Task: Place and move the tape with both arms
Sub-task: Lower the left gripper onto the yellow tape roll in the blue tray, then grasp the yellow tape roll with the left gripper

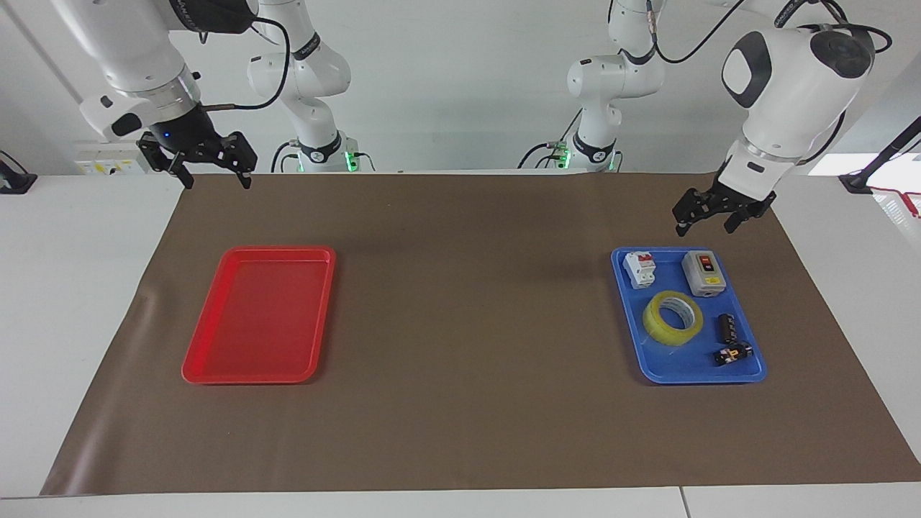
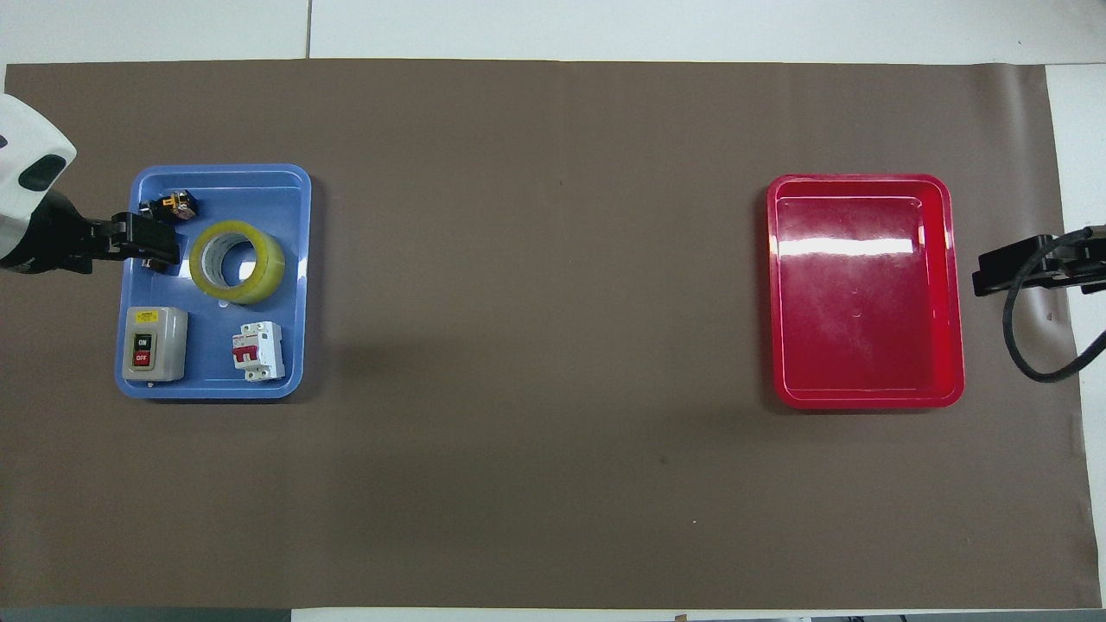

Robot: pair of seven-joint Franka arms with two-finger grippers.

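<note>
The yellow tape roll (image 1: 673, 318) lies flat in the blue tray (image 1: 754, 371), about at its middle; it also shows in the overhead view (image 2: 237, 262). My left gripper (image 1: 706, 228) is open and empty, up in the air over the tray's edge at the left arm's end, apart from the tape. In the overhead view the left gripper (image 2: 147, 246) covers the tray's rim beside the tape. My right gripper (image 1: 217, 183) is open and empty, waiting in the air over the middle of the mat's edge at the right arm's end; it shows in the overhead view (image 2: 994, 272) too.
The blue tray (image 2: 289, 207) also holds a grey ON/OFF switch box (image 1: 704, 273), a white circuit breaker (image 1: 640, 269), a small black cylinder (image 1: 727, 327) and a small black-and-orange part (image 1: 732, 354). An empty red tray (image 1: 259, 316) lies toward the right arm's end.
</note>
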